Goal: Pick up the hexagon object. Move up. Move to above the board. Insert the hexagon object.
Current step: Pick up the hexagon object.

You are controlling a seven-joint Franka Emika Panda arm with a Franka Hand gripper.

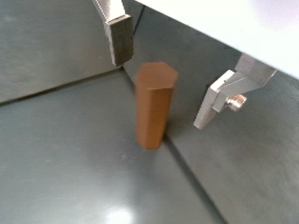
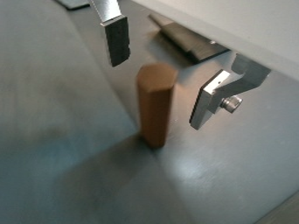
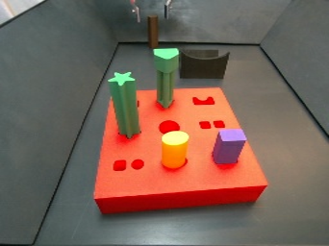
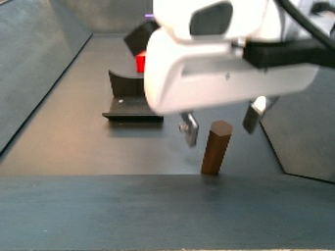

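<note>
The hexagon object (image 1: 155,105) is a tall brown prism post standing upright on the grey floor, seen in both wrist views (image 2: 155,107). My gripper (image 1: 163,72) is open and straddles the post's top, with a finger on each side and a gap to each, also in a wrist view (image 2: 163,74). In a side view my gripper (image 4: 220,122) hangs just over the post (image 4: 216,147). In a side view the post (image 3: 152,32) and my gripper (image 3: 152,15) are far behind the red board (image 3: 193,183).
On the board stand a green star-topped post (image 3: 125,106), a green post (image 3: 164,77), a yellow cylinder (image 3: 174,150) and a purple block (image 3: 230,145). The dark fixture (image 3: 203,63) stands behind the board, near the post (image 2: 187,39) (image 4: 131,98). Grey walls enclose the floor.
</note>
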